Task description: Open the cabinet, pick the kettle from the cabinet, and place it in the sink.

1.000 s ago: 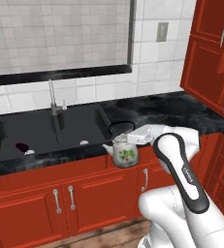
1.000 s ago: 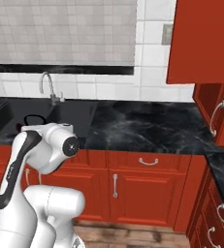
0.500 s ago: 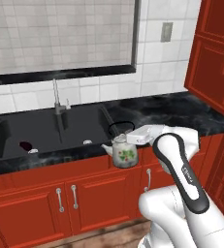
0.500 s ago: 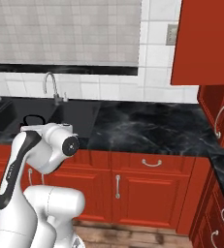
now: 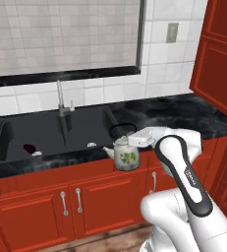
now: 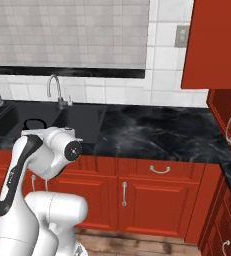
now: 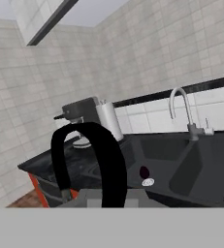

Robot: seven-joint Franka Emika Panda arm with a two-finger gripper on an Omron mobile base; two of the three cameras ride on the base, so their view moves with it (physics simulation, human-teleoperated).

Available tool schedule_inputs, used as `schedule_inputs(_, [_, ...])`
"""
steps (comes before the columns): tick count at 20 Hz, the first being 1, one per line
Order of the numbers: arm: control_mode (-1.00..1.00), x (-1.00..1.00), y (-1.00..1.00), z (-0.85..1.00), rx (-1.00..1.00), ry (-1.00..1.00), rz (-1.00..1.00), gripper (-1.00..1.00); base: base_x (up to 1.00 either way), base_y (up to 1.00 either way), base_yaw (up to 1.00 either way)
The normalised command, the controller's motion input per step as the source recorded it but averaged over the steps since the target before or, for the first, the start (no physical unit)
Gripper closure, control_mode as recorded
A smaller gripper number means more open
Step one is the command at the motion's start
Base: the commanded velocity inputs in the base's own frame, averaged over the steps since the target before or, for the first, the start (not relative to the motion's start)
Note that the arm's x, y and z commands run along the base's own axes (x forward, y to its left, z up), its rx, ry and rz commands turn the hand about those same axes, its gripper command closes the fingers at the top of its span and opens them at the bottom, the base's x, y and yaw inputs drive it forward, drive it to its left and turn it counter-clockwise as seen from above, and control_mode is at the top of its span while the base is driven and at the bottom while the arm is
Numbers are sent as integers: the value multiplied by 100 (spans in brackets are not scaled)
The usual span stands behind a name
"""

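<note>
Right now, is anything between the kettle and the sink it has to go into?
Nothing visible. The pincer holds the kettle by its hoop handle at the front edge of the sink, whose right basin just behind it looks bare.

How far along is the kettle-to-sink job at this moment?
Done: the kettle is out of the cabinet, carried by its black hoop handle in the shut gripper.
In hand: it hangs at the counter's front edge, beside the sink.
Left: move it over a basin, lower and release.
</note>
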Motion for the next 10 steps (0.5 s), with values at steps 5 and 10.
schedule_inputs(5, [100,0,0,0,0,0,0,100,25,39,-2])
schedule_inputs(10, [100,0,0,0,0,0,0,100,25,25,0])
